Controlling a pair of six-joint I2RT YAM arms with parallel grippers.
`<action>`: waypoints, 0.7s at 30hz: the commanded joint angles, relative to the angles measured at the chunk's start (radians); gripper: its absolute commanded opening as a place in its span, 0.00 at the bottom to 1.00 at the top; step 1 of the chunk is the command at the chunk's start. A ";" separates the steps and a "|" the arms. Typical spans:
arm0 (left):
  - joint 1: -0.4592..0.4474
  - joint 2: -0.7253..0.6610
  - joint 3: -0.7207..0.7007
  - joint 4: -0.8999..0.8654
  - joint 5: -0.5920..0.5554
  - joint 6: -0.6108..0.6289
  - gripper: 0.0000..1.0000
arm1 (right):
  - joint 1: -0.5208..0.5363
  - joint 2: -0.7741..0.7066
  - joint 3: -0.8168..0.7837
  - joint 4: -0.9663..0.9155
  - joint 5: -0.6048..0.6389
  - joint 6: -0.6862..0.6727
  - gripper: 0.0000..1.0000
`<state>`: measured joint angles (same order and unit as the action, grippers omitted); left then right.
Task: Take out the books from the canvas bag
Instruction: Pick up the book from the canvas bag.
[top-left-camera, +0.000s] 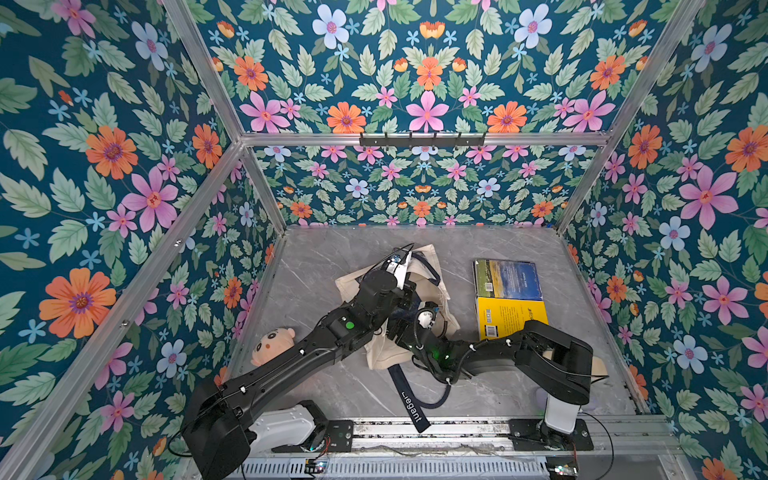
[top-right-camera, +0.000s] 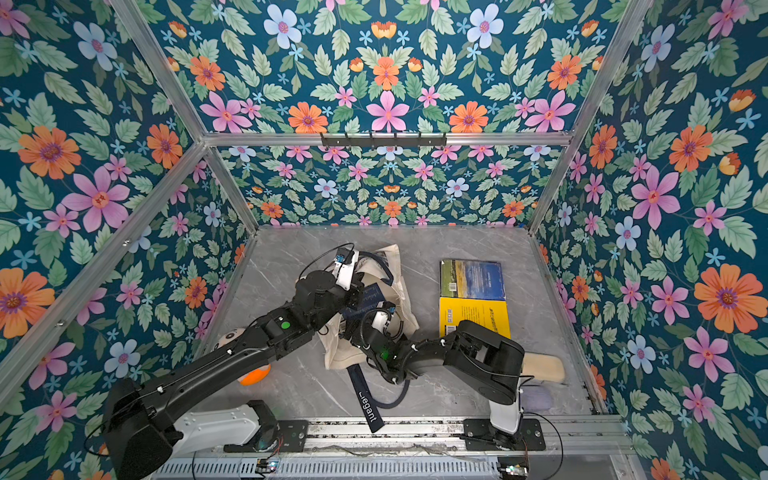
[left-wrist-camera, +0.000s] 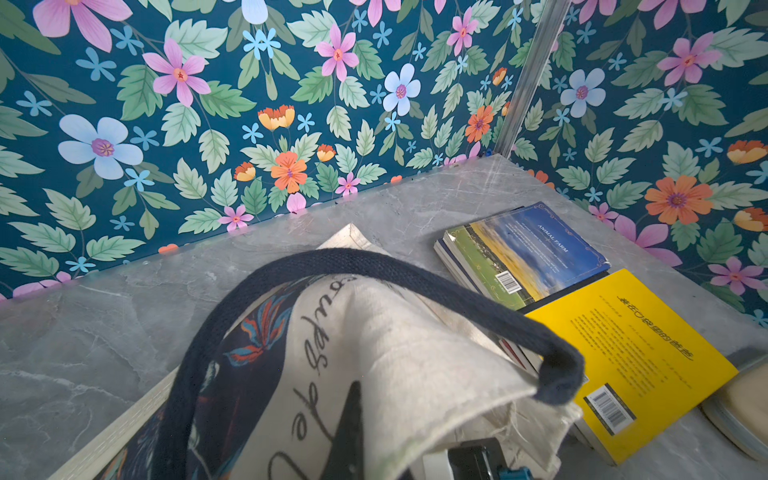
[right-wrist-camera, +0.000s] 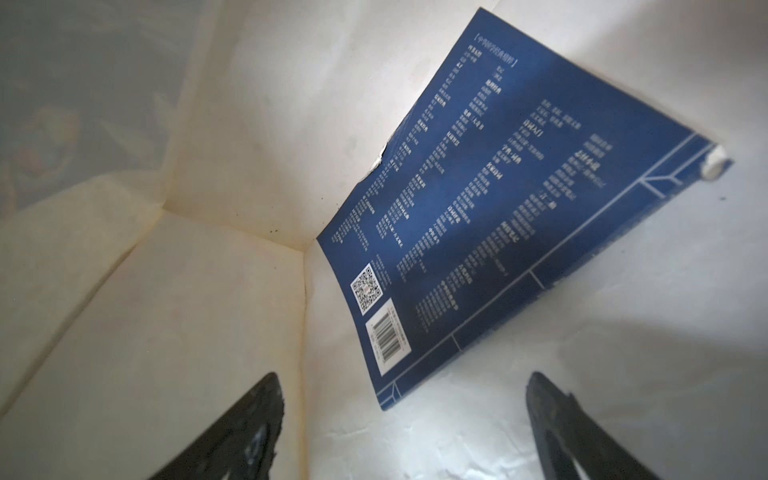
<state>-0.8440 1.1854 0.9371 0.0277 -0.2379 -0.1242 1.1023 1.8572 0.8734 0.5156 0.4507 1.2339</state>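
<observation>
The cream canvas bag lies in the middle of the table, its navy strap trailing toward the front. My left gripper is shut on the bag's rim and holds the mouth up; only one dark finger shows against the cloth. Inside the bag, my right gripper stands open, touching nothing. A dark blue book with a barcode lies just ahead of it. To the right of the bag, a landscape-cover book tops a small stack and a yellow book lies beside it.
A plush doll lies by the left wall under my left arm. A flat beige pad sits at the right behind my right arm. Floral walls close in three sides of the grey marble table.
</observation>
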 joint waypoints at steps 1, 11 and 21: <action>0.000 -0.010 -0.001 0.069 0.003 -0.005 0.00 | -0.001 0.011 0.016 -0.045 0.041 0.066 0.90; -0.001 -0.030 -0.015 0.087 0.015 -0.002 0.00 | -0.007 0.103 0.071 -0.073 0.038 0.183 0.87; -0.016 -0.075 -0.053 0.137 0.076 0.017 0.00 | -0.009 0.168 0.089 0.063 0.127 0.153 0.80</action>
<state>-0.8558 1.1282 0.8898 0.0631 -0.2024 -0.1211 1.0946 2.0068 0.9638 0.5510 0.5568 1.4055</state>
